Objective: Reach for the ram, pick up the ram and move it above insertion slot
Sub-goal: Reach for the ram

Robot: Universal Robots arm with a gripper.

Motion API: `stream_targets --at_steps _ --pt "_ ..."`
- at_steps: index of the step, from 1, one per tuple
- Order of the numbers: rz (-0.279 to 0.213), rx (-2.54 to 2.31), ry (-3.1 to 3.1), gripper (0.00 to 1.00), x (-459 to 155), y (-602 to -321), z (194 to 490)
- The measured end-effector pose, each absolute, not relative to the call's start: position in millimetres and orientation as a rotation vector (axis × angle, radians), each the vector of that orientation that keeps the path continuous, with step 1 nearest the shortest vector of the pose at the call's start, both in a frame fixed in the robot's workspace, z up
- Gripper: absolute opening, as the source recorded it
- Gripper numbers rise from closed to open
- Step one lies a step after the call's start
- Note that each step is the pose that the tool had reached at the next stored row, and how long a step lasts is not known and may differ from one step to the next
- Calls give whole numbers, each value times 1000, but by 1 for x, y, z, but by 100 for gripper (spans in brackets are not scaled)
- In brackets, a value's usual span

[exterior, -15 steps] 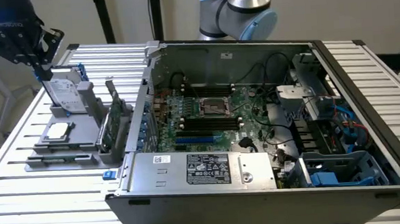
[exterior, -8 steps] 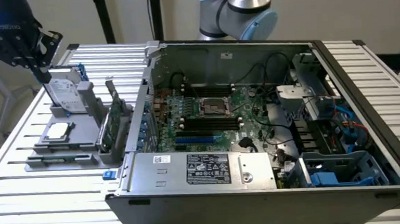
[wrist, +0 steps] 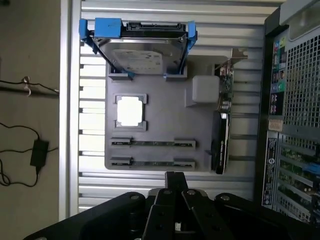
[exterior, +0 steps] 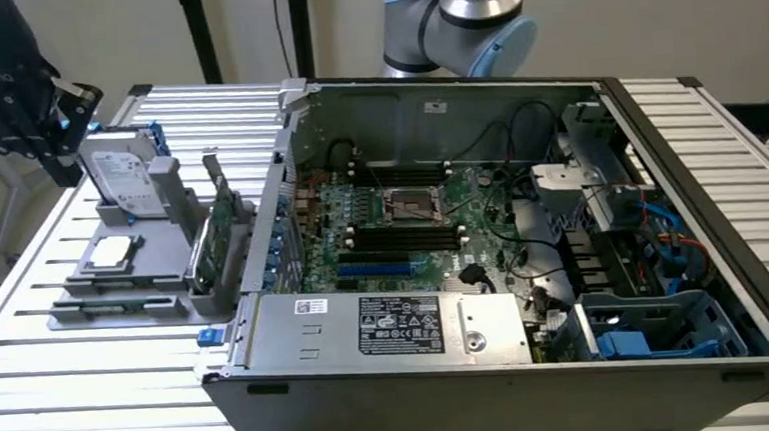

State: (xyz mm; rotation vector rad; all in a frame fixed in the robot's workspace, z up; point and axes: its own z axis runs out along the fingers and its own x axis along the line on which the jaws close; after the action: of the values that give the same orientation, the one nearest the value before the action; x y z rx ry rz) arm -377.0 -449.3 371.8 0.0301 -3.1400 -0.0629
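In the exterior view, one robot arm (exterior: 459, 16) is reaching in from behind one open computer case (exterior: 503, 399), which is sitting on a slatted table (exterior: 74, 385) with its motherboard (exterior: 398, 210) facing up. To the exterior view's left of the case, one grey holder (exterior: 159, 254) is lying on the table. It is carrying one silver hard drive (exterior: 122, 176) propped upright at the back, one square processor chip (exterior: 110, 250) lying flat in the middle and one wide green expansion card (exterior: 218, 226) standing on edge along the side nearest the case. Two low grooves (exterior: 121, 310) are running across its front end, and what is standing in them is too thin to tell here. In the wrist view, the camera is looking straight down on the same holder (wrist: 165, 120), with the hard drive (wrist: 142, 55), the chip (wrist: 130, 111) and the card (wrist: 222, 125) in their places and the case (wrist: 295, 100) beside them. Two ram sticks are standing on edge and parallel in the grooves, one ram stick (wrist: 152, 143) beside the chip and a second ram stick (wrist: 152, 163) at the holder's outer edge. The gripper (wrist: 175, 176) is hanging above the table just beside that edge, nearest the second stick and touching neither. Its fingers are pressing together with nothing between them. One power adapter (wrist: 39, 152) with its cable is lying on the floor.
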Motion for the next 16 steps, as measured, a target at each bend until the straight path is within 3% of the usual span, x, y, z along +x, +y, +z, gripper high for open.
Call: stream_targets --at_steps 16 --pt "-63 76 -3137 11 -381 -463 364"
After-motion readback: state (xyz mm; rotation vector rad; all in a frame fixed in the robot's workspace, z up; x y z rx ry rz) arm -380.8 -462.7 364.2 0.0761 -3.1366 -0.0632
